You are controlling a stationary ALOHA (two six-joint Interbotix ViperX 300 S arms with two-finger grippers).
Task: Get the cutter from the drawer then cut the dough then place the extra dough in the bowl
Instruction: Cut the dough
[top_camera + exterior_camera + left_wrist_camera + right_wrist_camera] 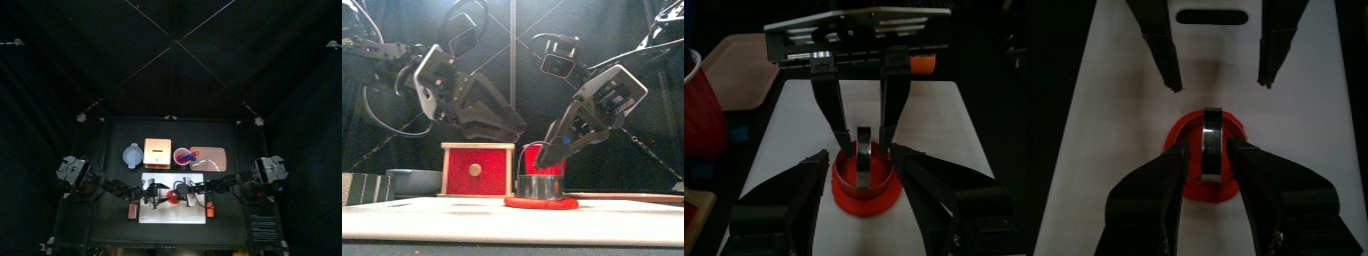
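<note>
Cutting seems underway: right gripper [1211,150] open around the cutter [540,185] on the dough [543,203], left gripper [1220,83] spread beside it; next, lift cleanly.

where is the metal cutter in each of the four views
Top view: cutter on the white board, between the two arms.
Front view: low, right of centre, standing on the red dough.
Left wrist view: centre, on the dough.
Right wrist view: centre, between the right gripper's open jaws.
Shared landmark: the red dough under it.
</note>
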